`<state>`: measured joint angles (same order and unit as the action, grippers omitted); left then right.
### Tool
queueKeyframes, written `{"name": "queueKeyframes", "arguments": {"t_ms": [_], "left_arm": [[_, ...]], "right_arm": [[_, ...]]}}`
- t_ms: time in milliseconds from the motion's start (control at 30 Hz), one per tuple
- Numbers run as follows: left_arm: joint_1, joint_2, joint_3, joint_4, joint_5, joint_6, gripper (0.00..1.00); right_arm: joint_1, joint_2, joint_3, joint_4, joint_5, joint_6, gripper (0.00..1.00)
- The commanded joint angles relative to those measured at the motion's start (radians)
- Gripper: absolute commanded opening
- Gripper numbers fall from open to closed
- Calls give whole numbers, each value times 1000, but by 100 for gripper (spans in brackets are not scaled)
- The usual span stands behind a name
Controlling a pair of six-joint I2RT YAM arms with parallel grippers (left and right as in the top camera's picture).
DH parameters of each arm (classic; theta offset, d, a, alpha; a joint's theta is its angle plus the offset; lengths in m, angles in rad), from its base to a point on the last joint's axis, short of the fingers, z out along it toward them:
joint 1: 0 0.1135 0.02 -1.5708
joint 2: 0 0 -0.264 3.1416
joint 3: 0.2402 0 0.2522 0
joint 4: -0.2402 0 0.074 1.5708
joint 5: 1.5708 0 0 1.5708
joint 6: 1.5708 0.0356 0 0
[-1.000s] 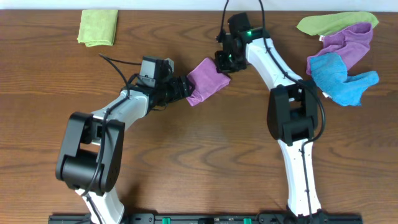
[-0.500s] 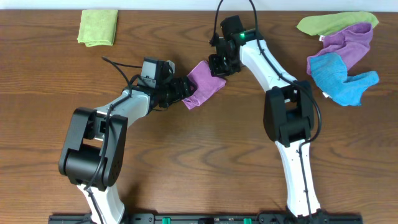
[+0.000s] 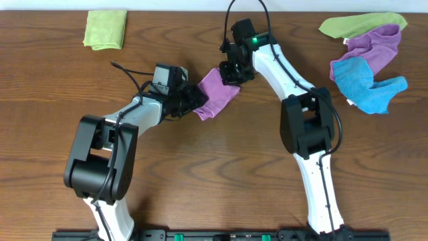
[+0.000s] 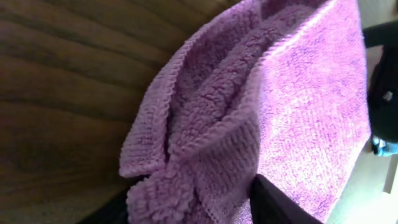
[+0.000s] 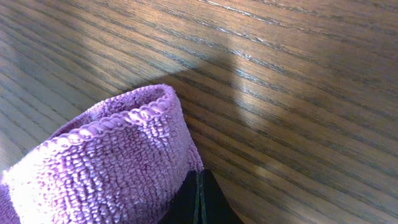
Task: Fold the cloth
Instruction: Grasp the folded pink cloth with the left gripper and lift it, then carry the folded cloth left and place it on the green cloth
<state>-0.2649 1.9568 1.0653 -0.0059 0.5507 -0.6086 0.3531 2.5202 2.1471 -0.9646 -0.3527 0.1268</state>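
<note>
Cloth (image 3: 217, 94) shifted leftward, right hand (image 3: 229, 74) pinching it

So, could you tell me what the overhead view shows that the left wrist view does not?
Only overhead: the whole layout, with the left gripper at the cloth's lower-left end and the right gripper at its top end, a folded green cloth and a heap of cloths far right. Only left wrist: the cloth's stitched hems stacked in layers, its fleecy inner face. Both: the violet cloth over the wooden table.
</note>
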Motion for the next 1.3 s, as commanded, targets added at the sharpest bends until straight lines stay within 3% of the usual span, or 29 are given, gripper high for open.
{"name": "queueKeyframes", "arguments": {"t_ms": [0, 33, 133, 467, 700, 933, 1267], "left_arm": [[-5, 18, -3, -5, -12, 9, 25], [-5, 18, -3, -4, -11, 9, 15], [2, 18, -3, 6, -10, 9, 6], [125, 18, 55, 87, 53, 2, 6], [231, 18, 263, 91, 51, -6, 6], [338, 18, 444, 104, -72, -40, 6], [484, 27, 469, 276, -139, -114, 6]], "right_arm": [[12, 18, 2, -5, -22, 14, 1], [12, 18, 2, -6, -21, 14, 1], [5, 18, 2, -10, -21, 14, 1], [-112, 8, 39, -89, -22, 14, 1], [-144, 7, 52, -116, -22, 14, 1], [-143, 6, 52, -118, -22, 14, 1], [-143, 6, 52, -117, -22, 14, 2]]}}
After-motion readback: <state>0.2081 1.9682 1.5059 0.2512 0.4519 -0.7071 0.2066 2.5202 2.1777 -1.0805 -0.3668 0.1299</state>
